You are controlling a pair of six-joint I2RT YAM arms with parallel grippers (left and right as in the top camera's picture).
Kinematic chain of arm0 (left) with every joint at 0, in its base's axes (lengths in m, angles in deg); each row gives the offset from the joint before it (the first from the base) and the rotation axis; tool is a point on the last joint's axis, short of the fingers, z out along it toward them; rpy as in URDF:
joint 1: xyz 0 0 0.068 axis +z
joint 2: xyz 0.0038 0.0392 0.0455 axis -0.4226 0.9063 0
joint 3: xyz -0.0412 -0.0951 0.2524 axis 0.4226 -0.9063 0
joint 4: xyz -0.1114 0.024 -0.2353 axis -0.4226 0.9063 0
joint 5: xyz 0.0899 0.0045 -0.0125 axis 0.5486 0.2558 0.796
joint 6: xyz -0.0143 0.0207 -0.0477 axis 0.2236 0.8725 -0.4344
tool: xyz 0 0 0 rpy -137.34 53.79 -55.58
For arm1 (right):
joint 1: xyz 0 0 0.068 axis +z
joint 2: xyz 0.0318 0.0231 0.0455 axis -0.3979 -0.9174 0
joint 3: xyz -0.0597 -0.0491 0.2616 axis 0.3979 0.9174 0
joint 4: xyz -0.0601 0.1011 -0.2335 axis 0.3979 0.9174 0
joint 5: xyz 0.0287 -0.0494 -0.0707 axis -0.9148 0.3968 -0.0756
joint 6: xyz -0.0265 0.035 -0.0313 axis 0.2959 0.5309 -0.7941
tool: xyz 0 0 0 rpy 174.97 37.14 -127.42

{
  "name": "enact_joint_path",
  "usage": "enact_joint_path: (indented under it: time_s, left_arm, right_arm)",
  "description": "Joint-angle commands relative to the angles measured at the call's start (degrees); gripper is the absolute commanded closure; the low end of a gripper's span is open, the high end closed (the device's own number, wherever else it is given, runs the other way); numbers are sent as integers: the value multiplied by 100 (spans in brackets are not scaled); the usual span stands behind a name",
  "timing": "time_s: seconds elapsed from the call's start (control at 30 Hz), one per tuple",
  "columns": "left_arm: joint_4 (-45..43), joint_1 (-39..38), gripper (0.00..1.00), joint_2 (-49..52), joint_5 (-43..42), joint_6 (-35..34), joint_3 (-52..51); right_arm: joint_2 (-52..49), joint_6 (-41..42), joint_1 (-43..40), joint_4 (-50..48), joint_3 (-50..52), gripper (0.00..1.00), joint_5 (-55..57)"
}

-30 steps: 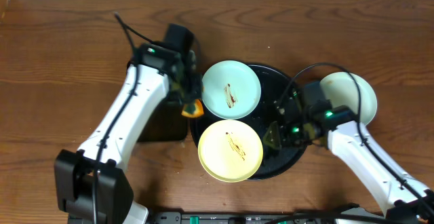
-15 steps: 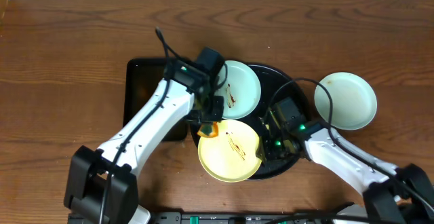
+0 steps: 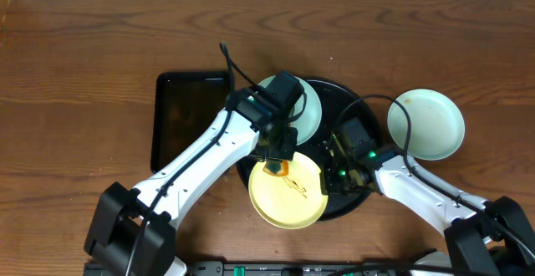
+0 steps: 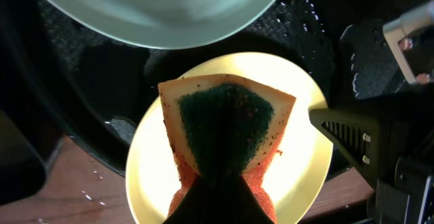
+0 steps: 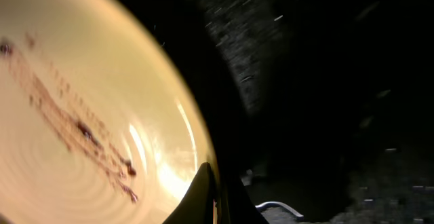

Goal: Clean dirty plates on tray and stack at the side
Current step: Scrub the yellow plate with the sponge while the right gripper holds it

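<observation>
Brown wood-grain worktop (image 3: 75, 75) carries a round black tray (image 3: 334, 92) near the middle of its near edge and a rectangular black tray (image 3: 188, 117) just beside it on the left. Bare wood runs along the whole far edge, fills the left end beyond the rectangular tray, and shows in the near right corner.

Plate positions:
- The yellow plate (image 3: 292, 201) lies flat and face up on the near left part of the round tray, with its near edge overhanging the tray rim toward the near edge of the worktop. A brown smear (image 5: 81, 132) crosses its middle as a diagonal streak. The plate is round and has no long axis.
- The left mint plate (image 3: 308, 113) lies face up on the far left part of the round tray, partly under the left arm, with its rim close to the yellow plate.
- The right mint plate (image 3: 425, 124) rests on bare wood just beside the tray's right rim.

The left gripper (image 3: 278, 146) is clamped on an orange sponge (image 3: 274, 168) with a green face. The sponge sits over the far left part of the yellow plate, and its broad edge points away from the gripper.

The right gripper (image 3: 330, 176) is over the tray's right part. Its fingers (image 5: 193, 203) are pinched together on the right rim of the yellow plate.
</observation>
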Motion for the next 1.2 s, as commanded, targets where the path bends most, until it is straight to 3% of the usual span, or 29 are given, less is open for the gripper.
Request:
enact_joint_path:
  time_s: [0.0,0.13,0.33,0.6,1.0,1.17]
  left_arm:
    - [-42,-44,92,55,-4,-345,-31]
    - [-149,-59,92,170,-221,-490,-37]
    - [-678,-92,92,313,-1239,-535,-238]
    - [-1840,-131,92,315,-2061,-1613,-946]
    - [-3147,-518,92,354,-1895,-2909,-1585]
    - [-3329,-647,92,481,-1777,-3064,-1598]
  right_arm:
    - [-74,-33,-243,72,24,99,710]
    - [-74,-212,-323,208,-142,99,905]
    - [-76,-247,-328,313,-249,99,1226]
    - [-76,-247,-326,317,-249,99,1224]
    - [-76,-247,-326,319,-249,99,1222]
    - [-76,-247,-326,358,-249,99,1222]
